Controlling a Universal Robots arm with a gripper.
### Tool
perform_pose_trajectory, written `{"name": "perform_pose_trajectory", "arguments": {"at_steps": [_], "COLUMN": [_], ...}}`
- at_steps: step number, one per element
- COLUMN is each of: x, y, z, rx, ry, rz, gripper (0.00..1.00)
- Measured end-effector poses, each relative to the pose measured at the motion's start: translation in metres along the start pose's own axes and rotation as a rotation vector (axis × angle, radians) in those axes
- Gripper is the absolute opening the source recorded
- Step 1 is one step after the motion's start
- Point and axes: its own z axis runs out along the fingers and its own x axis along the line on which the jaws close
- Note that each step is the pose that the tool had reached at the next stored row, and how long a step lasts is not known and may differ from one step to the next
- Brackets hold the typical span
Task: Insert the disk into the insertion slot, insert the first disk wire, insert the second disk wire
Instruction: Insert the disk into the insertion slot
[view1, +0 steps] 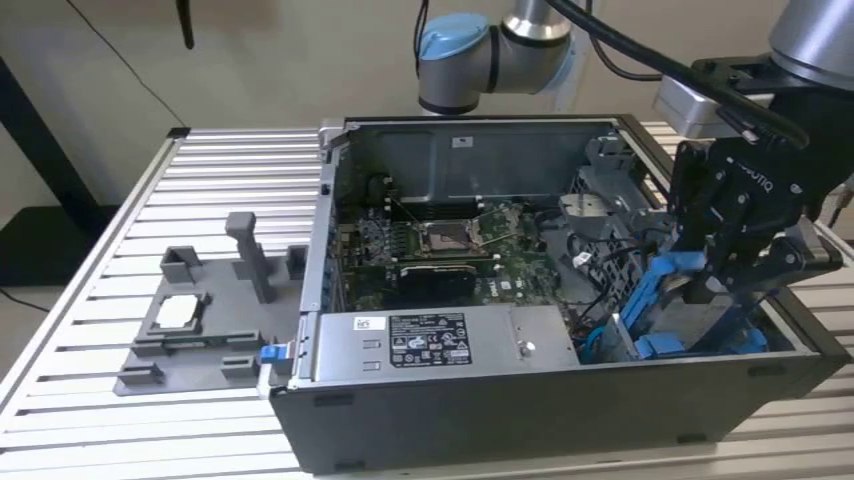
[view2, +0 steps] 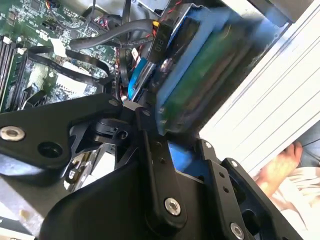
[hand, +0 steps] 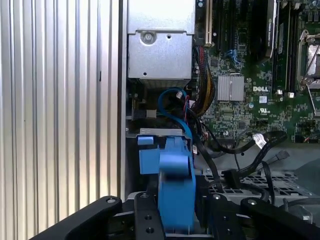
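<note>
One gripper (view1: 731, 292) letting go of the blue-framed disk (view1: 674, 300) at the insertion slot (view1: 667, 345); white printed label (view1: 427, 340) on power supply (view1: 534, 345).

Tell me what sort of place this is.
Probably a robotics lab bench for PC-assembly trials: an open computer case sits on a slatted aluminium table, a grey parts fixture lies beside it, and the gripper has just released the disk.

Black cables (hand: 240, 146) crowd gap between hand (hand: 177, 200), power supply (hand: 160, 45).
</note>
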Motion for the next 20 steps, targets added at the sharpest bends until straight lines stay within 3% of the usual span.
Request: {"name": "perform_pose_trajectory", "arguments": {"at_steps": [11, 12, 13, 16, 17, 20], "x": [-0.0003, -0.0005, -0.0007, -0.0016, -0.0019, -0.0021], "y": [0.0000, 0.0001, 0.0001, 0.0002, 0.0002, 0.0003], "z": [0.0000, -0.0001, -0.0001, -0.0003, -0.0007, -0.0036], "rx": [0.0013, 0.0056, 0.0154, 0.0537, 0.0628, 0.0760], "ry": [-0.0001, -0.0002, -0.0002, -0.0006, -0.0010, -0.0032], "rz": [0.000, 0.000, 0.000, -0.001, -0.001, -0.002], "gripper": [0.41, 0.41, 0.41, 0.41, 0.41, 0.41]}}
